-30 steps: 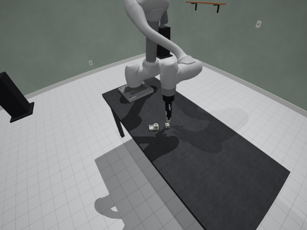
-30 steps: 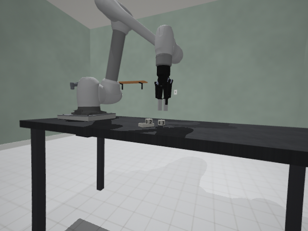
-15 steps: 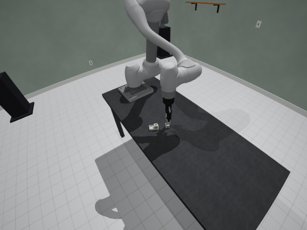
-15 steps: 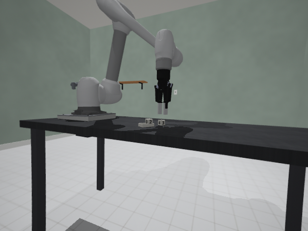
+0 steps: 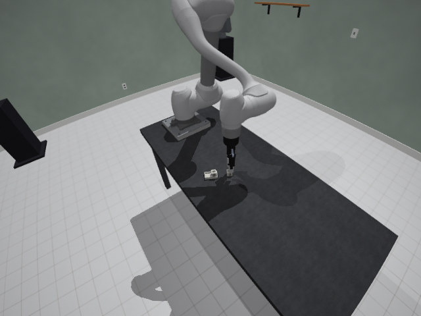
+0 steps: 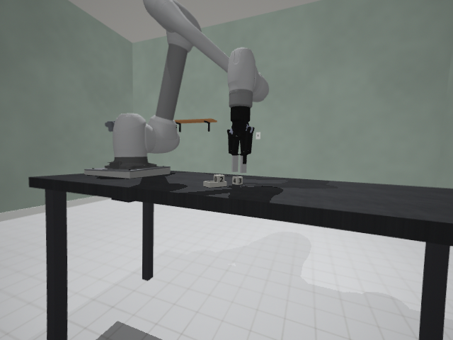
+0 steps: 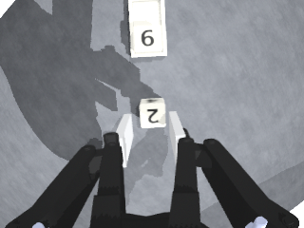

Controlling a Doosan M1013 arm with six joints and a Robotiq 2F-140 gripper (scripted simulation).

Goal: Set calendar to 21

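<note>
The white tray (image 5: 206, 177) (image 6: 209, 184) (image 7: 164, 28) lies on the table. One cube (image 5: 213, 172) (image 6: 219, 178) (image 7: 147, 38) sits in its end nearer the gripper; it shows 0 and 2 in the exterior view, and a 9 or 6 on top. A second cube (image 5: 229, 174) (image 6: 237, 180) (image 7: 152, 114) lies flat on the table beside the tray. It shows 4 and 3 on its sides and, on top, a 2 upside down in the wrist view. My gripper (image 6: 239, 168) (image 7: 150, 123) is partly open and empty, just above this second cube. No month name is readable.
The dark table (image 5: 289, 237) (image 6: 329, 197) carries the arm's base plate (image 5: 178, 134) (image 6: 130, 173) behind the tray. The tray stands between the loose cube and the table's near long edge in the top view.
</note>
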